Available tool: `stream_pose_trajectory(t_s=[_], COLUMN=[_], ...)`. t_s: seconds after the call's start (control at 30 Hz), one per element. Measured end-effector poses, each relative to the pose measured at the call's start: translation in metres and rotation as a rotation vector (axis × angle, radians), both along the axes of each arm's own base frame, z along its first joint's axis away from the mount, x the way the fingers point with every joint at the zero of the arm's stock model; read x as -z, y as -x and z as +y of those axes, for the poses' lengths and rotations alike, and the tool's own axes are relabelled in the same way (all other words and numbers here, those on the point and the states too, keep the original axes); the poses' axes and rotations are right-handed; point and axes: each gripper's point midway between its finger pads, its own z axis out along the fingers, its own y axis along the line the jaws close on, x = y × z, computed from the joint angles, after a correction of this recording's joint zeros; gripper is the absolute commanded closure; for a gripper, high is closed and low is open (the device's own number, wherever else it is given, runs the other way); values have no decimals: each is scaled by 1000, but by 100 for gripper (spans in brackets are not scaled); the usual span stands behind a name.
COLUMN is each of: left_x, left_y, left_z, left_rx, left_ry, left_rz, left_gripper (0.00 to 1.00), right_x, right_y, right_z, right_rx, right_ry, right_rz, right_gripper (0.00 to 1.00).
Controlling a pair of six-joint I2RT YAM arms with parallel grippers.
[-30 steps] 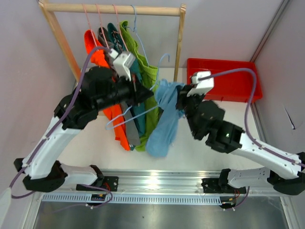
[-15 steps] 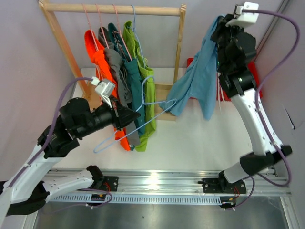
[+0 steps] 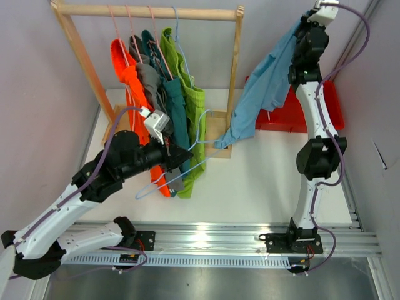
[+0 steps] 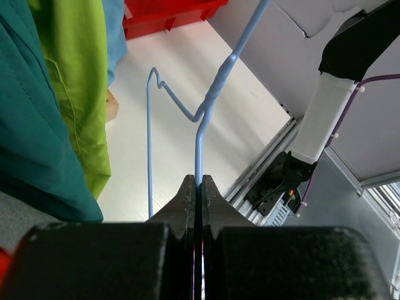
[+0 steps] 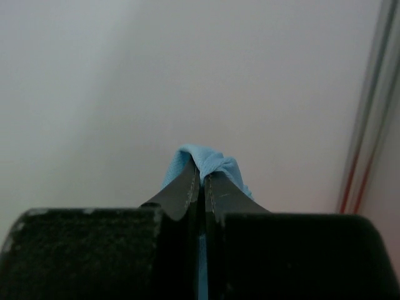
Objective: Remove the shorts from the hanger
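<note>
Moved since the earlier frame: left gripper [image 3: 186, 156] has carried the light blue wire hanger [image 3: 201, 131] lower, and the right arm has stretched taller. Item 1, wooden rack [image 3: 150, 10], far left: orange shorts [image 3: 128, 75], grey shorts [image 3: 150, 78], teal shorts [image 3: 174, 106] and lime green shorts [image 3: 194, 100] hang on it. Item 2, hanger: pinched by fully closed left fingers, off the rail. Item 3, light blue shorts [image 3: 265, 81]: clamped at one bunched corner by the closed right gripper [image 3: 306, 20], dangling above the red tray [image 3: 281, 117]. Long axis slants from the grip, high far right, down-left; hem near the hanger. Advised handling: hold the hanger steady and draw the fabric rightward until the hem clears the wire.
</note>
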Motion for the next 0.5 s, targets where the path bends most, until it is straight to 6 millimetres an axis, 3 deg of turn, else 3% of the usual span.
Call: stream_pose_trajectory(t_s=[0.1,0.2,0.27,0.37,0.5], left_x=[-2,0,1,5,10], left_y=[-3,-7,-11,-16,-22], left_z=[-2,-5,-8,-12,-20], left_rx=[-4,-8,-15,-21,-25], left_ry=[5,-1,-5,-12,-16], left_rz=[-10,-13,-11,-4,9], left_gripper=[100,100,100,100,100], right_x=[55,124,153,178,184], right_y=[-14,-22,-23,-17,8], right_z=[-24,-50,-70,-109,-169], right_rx=[84,193,280,417,612], right_ry=[-16,-37,-57,-91,-131], right_rz=[56,181,230,267,268], right_gripper=[100,100,100,100,100])
